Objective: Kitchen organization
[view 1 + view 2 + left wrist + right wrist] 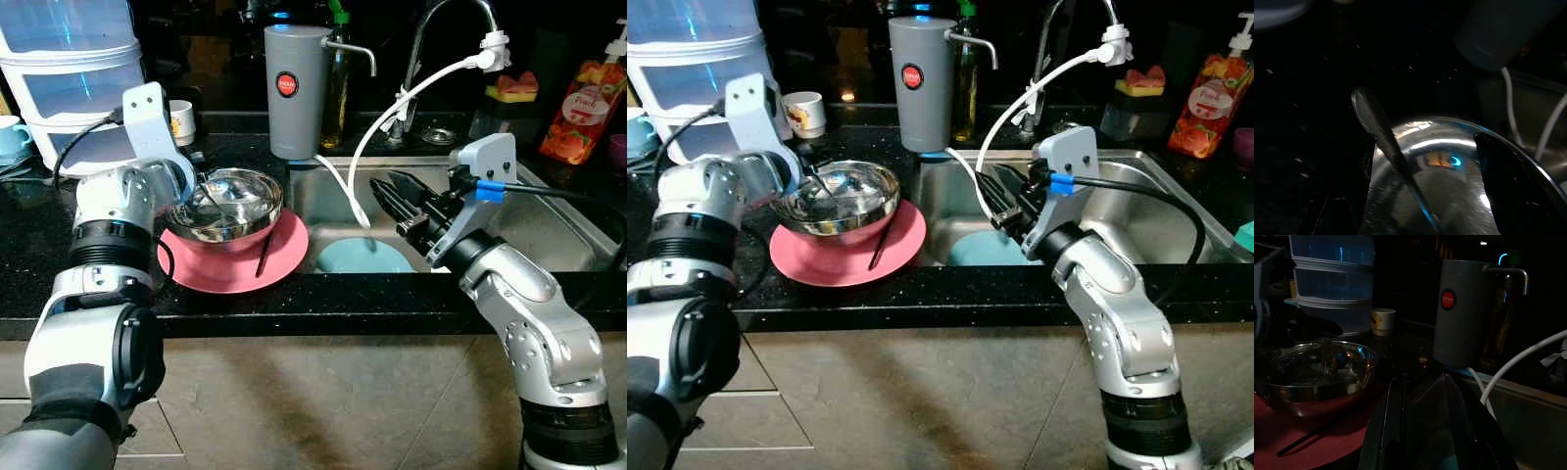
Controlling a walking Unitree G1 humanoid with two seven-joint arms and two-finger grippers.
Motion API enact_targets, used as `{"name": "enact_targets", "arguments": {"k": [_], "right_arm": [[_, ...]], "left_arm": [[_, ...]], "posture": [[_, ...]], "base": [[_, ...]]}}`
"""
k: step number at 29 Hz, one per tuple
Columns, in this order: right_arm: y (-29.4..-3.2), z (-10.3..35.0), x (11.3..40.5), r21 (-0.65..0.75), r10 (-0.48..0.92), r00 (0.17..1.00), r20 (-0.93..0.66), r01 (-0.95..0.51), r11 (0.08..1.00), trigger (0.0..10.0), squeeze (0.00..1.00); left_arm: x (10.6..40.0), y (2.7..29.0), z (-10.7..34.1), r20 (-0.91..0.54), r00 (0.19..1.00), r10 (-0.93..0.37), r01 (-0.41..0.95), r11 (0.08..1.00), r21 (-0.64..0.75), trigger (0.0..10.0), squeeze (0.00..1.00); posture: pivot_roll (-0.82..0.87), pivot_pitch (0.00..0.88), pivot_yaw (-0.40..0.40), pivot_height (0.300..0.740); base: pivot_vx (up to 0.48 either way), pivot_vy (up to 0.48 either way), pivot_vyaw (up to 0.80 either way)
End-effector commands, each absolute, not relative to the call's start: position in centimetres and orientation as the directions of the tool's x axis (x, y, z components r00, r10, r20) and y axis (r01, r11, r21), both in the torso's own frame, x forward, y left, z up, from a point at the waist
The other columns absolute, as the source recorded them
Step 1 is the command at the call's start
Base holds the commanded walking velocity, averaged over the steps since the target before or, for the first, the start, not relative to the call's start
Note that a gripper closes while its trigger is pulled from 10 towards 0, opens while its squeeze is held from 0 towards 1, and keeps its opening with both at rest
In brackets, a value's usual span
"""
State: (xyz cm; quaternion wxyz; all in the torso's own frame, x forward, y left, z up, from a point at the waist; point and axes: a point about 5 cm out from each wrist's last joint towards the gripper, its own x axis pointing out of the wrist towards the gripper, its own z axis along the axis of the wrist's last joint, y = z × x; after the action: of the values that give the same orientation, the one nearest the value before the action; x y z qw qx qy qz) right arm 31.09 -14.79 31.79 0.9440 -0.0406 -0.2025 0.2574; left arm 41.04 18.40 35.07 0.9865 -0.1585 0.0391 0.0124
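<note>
Two arms: both reach over the black counter (39, 255), the left at the dishes, the right above the sink (549, 230).
Pink plate (284, 259): sits on the counter just left of the sink, carrying the steel bowl (230, 201) (a pink bowl is nested under it).
Spoon (1381, 134): lies in the steel bowl, handle slanting up over the rim toward the left arm.
Left gripper (1422, 171): spread, one finger either side of the spoon handle, not pinching it.
Right gripper (392, 196): spread, empty, well right of the bowl.
Judgement: left arm is far nearer; closing should catch the handle across its long axis.
</note>
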Motion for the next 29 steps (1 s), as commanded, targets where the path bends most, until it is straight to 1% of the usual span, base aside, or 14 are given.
{"name": "enact_targets", "arguments": {"k": [1,12,13,19,21,29], "right_arm": [[-14.4,32.0,31.0,-0.18,0.52,0.767,0.375,-0.49,0.853,10.0,0.0],[-14.3,32.0,31.0,-0.174,0.52,0.765,0.379,-0.493,0.852,10.0,0.0],[-14.3,32.0,31.0,-0.172,0.519,0.765,0.382,-0.493,0.853,10.0,0.0],[-14.2,32.0,31.0,-0.172,0.518,0.765,0.383,-0.493,0.853,10.0,0.0],[-14.2,32.0,31.0,-0.17,0.518,0.765,0.384,-0.492,0.854,10.0,0.0],[-14.3,32.0,31.0,-0.167,0.512,0.768,0.386,-0.488,0.857,10.0,0.0]], "left_arm": [[41.2,18.0,34.3,-0.12,0.993,0.011,-0.051,0.941,-0.336,10.0,0.0],[41.4,16.5,34.1,-0.157,0.987,0.037,-0.099,0.907,-0.409,10.0,0.0],[41.4,16.7,34.1,-0.166,0.983,0.073,-0.138,0.895,-0.425,10.0,0.0],[41.5,16.9,34.1,-0.172,0.98,0.101,-0.168,0.883,-0.437,10.0,0.0],[41.6,17.2,34.1,-0.181,0.975,0.132,-0.201,0.873,-0.445,10.0,0.0],[41.6,17.3,34.2,-0.18,0.973,0.145,-0.213,0.867,-0.451,10.0,0.0]], "posture": [[0.07,0.142,-0.027,0.74],[0.07,0.129,-0.023,0.74],[0.07,0.129,-0.023,0.74],[0.07,0.128,-0.022,0.74],[0.07,0.127,-0.02,0.74],[0.07,0.131,-0.016,0.74]], "base": [[0.0,0.0,0.0],[0.0,0.0,0.0],[0.0,0.0,0.0],[0.0,0.0,0.0],[0.0,0.0,0.0],[0.0,0.0,0.0]]}}
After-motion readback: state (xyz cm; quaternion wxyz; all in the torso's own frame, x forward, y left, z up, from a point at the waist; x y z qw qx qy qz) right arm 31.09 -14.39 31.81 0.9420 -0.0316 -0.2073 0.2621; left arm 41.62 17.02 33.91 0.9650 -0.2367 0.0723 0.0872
